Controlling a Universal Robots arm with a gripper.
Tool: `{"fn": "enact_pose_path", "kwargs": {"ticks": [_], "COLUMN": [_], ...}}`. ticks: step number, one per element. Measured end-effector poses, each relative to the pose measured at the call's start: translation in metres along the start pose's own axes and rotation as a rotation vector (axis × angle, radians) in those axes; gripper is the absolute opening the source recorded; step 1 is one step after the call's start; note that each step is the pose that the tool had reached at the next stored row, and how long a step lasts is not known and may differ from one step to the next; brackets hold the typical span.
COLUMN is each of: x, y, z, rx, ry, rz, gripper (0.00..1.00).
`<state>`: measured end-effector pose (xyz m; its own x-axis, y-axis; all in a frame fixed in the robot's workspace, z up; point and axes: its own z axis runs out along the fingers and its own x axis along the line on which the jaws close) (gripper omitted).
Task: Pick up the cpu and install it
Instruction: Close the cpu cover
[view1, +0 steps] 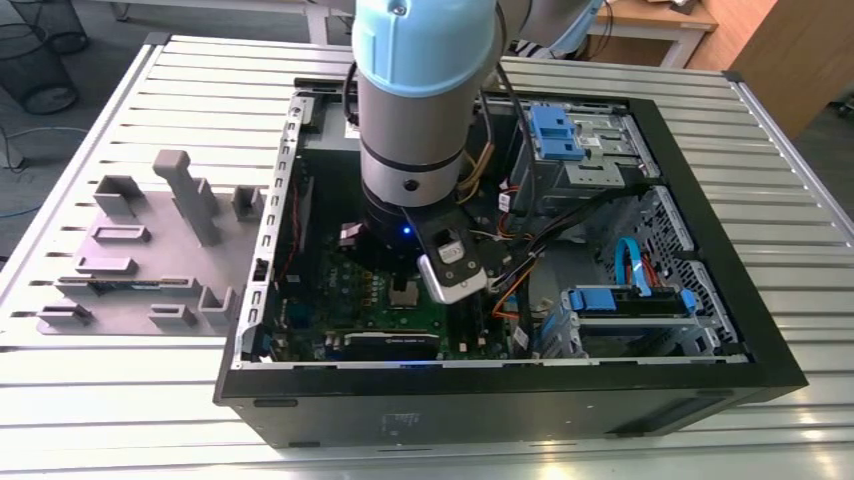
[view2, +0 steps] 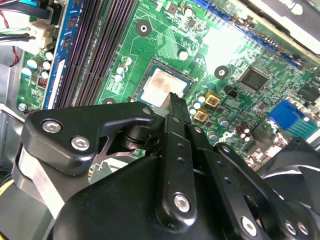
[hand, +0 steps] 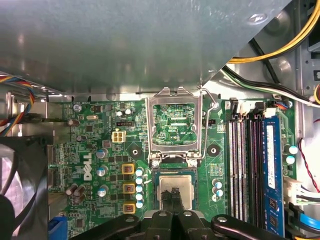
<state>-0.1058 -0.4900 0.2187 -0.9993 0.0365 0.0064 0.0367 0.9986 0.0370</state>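
Note:
The cpu (hand: 175, 186), a small pale silver square, lies flat in its socket on the green motherboard (hand: 90, 150), inside the open PC case (view1: 507, 395). In the second wrist view the cpu (view2: 162, 85) shows just beyond the fingertips. My gripper (hand: 175, 194) hangs right over the cpu's near edge, its two black fingers pressed together with nothing between them. The gripper (view2: 172, 97) tip looks close above or touching the chip; I cannot tell which. The socket's metal load frame (hand: 148, 125) stands hinged open beside the cpu. In the exterior view the cpu (view1: 404, 293) sits below the arm's wrist.
Memory slots (hand: 250, 165) run along one side of the socket and a black fan (hand: 20, 185) sits on the other. Loose cables (hand: 270, 50) and drive bays (view1: 574, 140) crowd the case. Grey holder blocks (view1: 147, 250) stand on the slatted table at the exterior view's left.

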Motion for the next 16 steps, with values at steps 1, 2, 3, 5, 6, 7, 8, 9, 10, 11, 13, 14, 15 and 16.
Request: {"fn": "enact_pose_path", "kwargs": {"ticks": [1, 2, 3, 5, 6, 7, 8, 9, 10, 11, 13, 14, 15, 16], "x": [0.0, 0.0, 0.0001, 0.0001, 0.0001, 0.0001, 0.0001, 0.0001, 0.0001, 0.0001, 0.0001, 0.0001, 0.0001, 0.0001], "y": [0.0, 0.0001, 0.0002, 0.0003, 0.0004, 0.0004, 0.0005, 0.0006, 0.0006, 0.0006, 0.0006, 0.0006, 0.0006, 0.0006], "z": [-0.0014, -0.0029, -0.0045, -0.0085, -0.0101, -0.0117, -0.0131, -0.0144, -0.015, -0.015, -0.015, -0.015, -0.0151, -0.0152], "rx": [-0.0001, -0.0001, 0.0, 0.0, 0.0, 0.0, -0.0001, -0.0001, -0.0001, -0.0003, -0.0003, -0.0003, -0.0001, 0.0], "ry": [0.0, 0.0, 0.0, 0.0001, 0.0, 0.0, 0.0, 0.0, 0.0, -0.0001, -0.0001, -0.0001, 0.0, 0.0], "rz": [0.0, 0.0, 0.0, 0.0, 0.0, 0.0, 0.0, 0.0, 0.0, 0.0, 0.0, 0.0, 0.0, 0.0], "gripper": [0.11, 0.11, 0.11, 0.11, 0.11, 0.11, 0.11, 0.11, 0.11, 0.11, 0.11, 0.11, 0.11, 0.11]}}
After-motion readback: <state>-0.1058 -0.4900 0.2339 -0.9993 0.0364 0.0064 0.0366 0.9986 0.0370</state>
